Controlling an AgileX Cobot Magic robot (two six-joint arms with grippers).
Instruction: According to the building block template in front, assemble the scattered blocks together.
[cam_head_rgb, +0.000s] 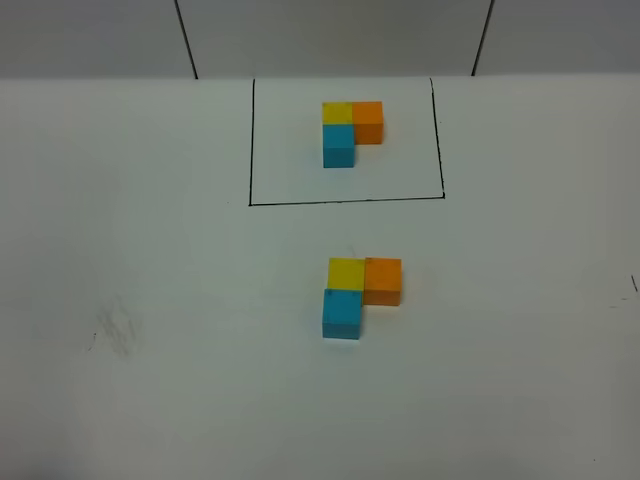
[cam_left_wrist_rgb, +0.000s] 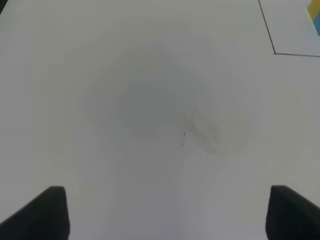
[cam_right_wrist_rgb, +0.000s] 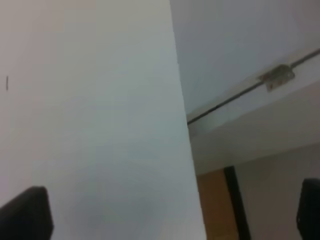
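The building block template (cam_head_rgb: 350, 130) is an L of a yellow, an orange and a blue cube inside a thin black drawn rectangle (cam_head_rgb: 345, 201) at the back of the white table. In front of it, unframed, the yellow block (cam_head_rgb: 347, 272), orange block (cam_head_rgb: 383, 280) and sky blue block (cam_head_rgb: 342, 312) sit touching in the same L shape. Neither gripper shows in the exterior high view. My left gripper (cam_left_wrist_rgb: 165, 215) is open and empty over bare table, with the frame's corner (cam_left_wrist_rgb: 274, 50) and a sliver of the template (cam_left_wrist_rgb: 316, 20) far off. My right gripper (cam_right_wrist_rgb: 170, 215) is open and empty at the table's edge.
A faint grey smudge (cam_head_rgb: 118, 330) marks the table at the left; it also shows in the left wrist view (cam_left_wrist_rgb: 205, 130). The right wrist view shows the table's side edge (cam_right_wrist_rgb: 182, 125) with floor and a wall beyond.
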